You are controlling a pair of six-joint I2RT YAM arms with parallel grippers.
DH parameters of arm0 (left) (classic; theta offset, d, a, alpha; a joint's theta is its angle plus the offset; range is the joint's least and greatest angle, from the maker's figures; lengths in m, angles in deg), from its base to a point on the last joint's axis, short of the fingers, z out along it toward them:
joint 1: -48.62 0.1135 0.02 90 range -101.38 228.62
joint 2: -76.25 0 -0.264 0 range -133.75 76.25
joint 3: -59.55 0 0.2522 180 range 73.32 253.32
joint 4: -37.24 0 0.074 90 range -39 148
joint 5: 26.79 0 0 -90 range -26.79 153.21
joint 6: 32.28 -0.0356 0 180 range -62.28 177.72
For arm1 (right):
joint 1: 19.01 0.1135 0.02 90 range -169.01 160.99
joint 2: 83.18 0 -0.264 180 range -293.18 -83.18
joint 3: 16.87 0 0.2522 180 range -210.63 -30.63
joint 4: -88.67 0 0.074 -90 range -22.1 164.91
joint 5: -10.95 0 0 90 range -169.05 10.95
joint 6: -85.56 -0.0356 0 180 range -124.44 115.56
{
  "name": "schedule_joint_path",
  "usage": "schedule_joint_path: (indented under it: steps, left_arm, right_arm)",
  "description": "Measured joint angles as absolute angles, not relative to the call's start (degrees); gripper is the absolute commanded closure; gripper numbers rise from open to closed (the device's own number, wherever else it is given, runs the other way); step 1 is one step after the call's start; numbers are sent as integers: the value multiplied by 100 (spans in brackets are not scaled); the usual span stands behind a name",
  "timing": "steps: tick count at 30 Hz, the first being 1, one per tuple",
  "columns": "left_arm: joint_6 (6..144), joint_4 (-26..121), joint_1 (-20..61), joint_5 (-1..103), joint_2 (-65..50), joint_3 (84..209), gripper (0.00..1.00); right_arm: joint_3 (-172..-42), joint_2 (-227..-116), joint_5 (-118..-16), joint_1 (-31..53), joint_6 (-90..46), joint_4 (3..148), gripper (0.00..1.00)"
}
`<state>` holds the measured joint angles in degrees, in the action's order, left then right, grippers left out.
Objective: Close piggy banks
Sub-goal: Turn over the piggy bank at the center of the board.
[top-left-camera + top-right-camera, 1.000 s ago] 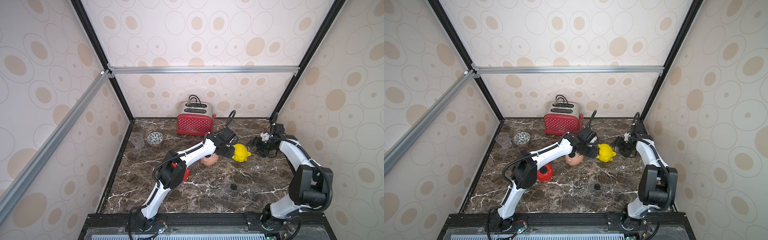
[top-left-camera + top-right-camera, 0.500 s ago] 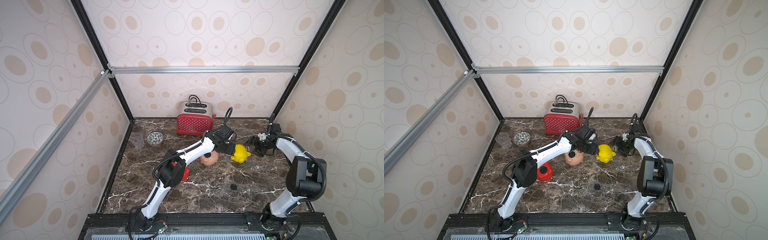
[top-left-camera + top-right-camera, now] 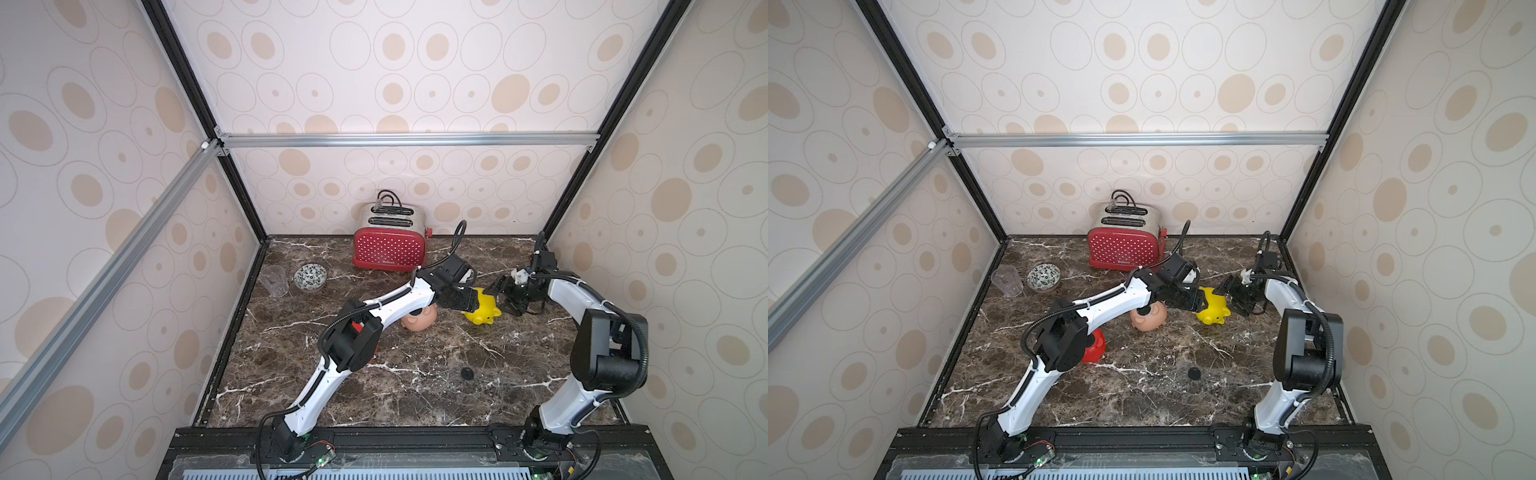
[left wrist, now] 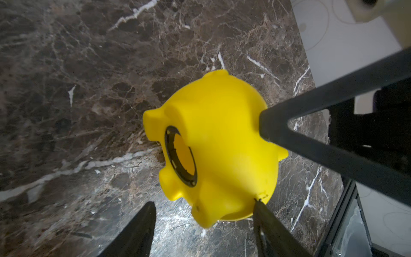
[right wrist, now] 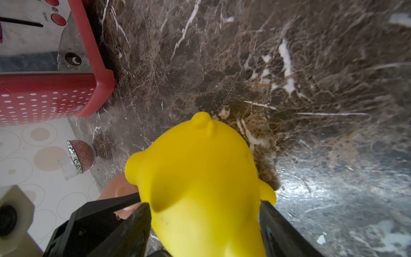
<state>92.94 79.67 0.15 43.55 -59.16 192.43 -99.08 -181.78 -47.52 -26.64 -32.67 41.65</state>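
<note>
Where the desk nears its front edge, one black disc (image 3: pixel 466 373). Mid-desk: red piggy bank (image 3: pixel 1095 350); peach piggy bank (image 3: pixel 420 322). Farther, toward the right edge: yellow piggy bank (image 3: pixel 483 312), belly hole open, clamped by right end effector (image 5: pixel 204 205); left end effector (image 4: pixel 203 202) agape, one finger touching.

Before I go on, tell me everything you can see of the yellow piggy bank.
The yellow piggy bank is a rounded, glossy plastic pig with stubby legs and ears. It is tipped on its side over the marble table. Its round belly hole, ringed in black, stands open, unplugged. The right gripper clasps it, a finger on each side. The left gripper is open: one finger at its edge, the other clear.
</note>
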Motion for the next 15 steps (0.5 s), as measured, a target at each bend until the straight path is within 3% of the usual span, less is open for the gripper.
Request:
schedule_joint_path:
  steps: [8, 15]
  left_arm:
    - [9412, 7547, 72, 4180, -6036, 19376, 36]
    - [9429, 7263, 90, 4112, -6128, 19505, 27]
  right_arm:
    - [-9897, -18226, -4706, -2662, -3297, 4268, 25]
    - [-9868, -18255, -4623, -2662, -3352, 4375, 25]
